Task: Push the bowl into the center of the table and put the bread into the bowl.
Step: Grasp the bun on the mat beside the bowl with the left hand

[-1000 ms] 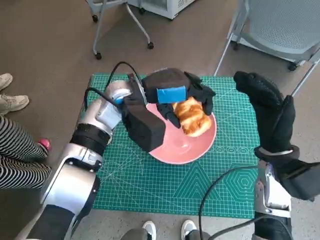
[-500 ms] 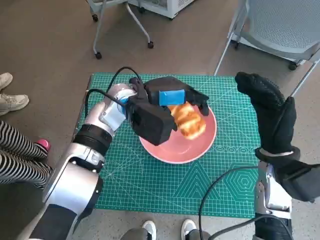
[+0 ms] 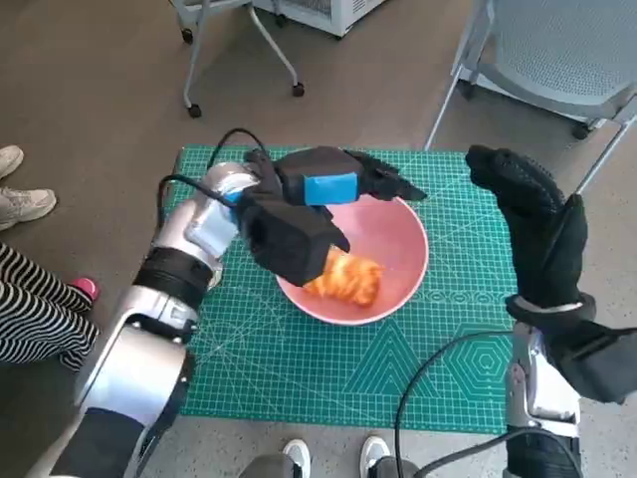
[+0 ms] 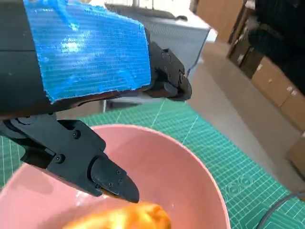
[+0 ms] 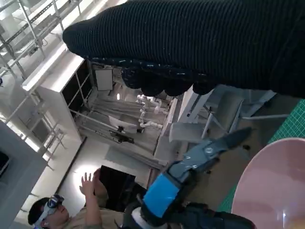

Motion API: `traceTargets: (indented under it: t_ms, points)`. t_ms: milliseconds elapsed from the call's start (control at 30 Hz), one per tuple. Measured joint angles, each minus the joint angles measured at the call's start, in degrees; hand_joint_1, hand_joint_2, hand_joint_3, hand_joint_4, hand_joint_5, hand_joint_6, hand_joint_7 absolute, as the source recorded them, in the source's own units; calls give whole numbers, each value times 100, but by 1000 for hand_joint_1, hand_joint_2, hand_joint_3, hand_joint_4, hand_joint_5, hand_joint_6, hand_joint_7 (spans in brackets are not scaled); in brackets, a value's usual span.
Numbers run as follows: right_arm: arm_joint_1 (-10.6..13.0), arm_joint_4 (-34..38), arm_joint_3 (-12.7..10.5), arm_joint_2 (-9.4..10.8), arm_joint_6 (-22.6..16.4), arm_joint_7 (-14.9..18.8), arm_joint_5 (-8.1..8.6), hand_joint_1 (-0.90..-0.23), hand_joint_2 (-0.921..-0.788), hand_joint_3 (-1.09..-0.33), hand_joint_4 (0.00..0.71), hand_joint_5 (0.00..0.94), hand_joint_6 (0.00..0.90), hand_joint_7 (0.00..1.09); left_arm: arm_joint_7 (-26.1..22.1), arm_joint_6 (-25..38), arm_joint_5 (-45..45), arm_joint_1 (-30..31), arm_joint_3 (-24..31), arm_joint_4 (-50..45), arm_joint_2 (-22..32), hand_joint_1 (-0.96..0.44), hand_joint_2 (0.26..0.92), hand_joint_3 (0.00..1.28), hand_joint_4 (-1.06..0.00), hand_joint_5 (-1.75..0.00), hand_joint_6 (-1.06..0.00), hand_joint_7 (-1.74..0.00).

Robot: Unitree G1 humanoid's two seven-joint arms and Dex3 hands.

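Note:
A pink bowl (image 3: 398, 244) stands near the middle of the green cutting mat (image 3: 418, 358). The golden bread (image 3: 343, 279) lies inside it, at its near left side, and shows in the left wrist view as bread (image 4: 121, 217) on the bowl's floor (image 4: 167, 176). My left hand (image 3: 328, 184) hovers over the bowl's far rim with its fingers spread and nothing in them. In the left wrist view its fingers (image 4: 90, 162) are apart above the bread. My right hand (image 3: 532, 224) is raised over the mat's right side, fingers extended, holding nothing.
A chair (image 3: 557, 60) stands beyond the table's far right corner and a wheeled stand (image 3: 239, 50) at the far left. A person's striped leg (image 3: 35, 319) and shoes (image 3: 20, 199) are at the left. Feet (image 3: 333, 458) show at the near edge. A person (image 5: 71, 210) appears in the right wrist view.
My left hand has let go of the bread, which dropped into the bowl's near left side. The hand has drawn back slightly to the left. My right hand has stayed still.

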Motion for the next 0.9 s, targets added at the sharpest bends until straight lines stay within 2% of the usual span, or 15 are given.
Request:
traceTargets:
  t_ms: [300, 567, 700, 900]
  points:
    - [20, -16, 20, 3, -2, 0, 1, -689, -921, -706, 215, 0, 106, 557, -439, -278, -517, 337, 445, -872, 1003, -433, 780, 1, -142, 0, -246, -20]
    - [26, -33, 53, 33, -7, 0, 0, -682, -921, -714, 208, 0, 102, 556, -769, 48, -864, 879, 848, -1844, 1958, -538, 831, 25, -95, 0, -225, -8]
    - [31, -49, 75, 47, -7, 0, 0, -681, -921, -716, 207, 0, 101, 557, -911, 174, -925, 1197, 975, -2087, 2352, -520, 815, 14, -100, -5, -232, -13]
    - [35, -60, 94, 85, -5, -2, -1, -686, -921, -719, 213, 3, 99, 559, -1220, 260, -1248, 1592, 1190, -2118, 2743, -422, 765, 2, -128, -16, -280, -39]
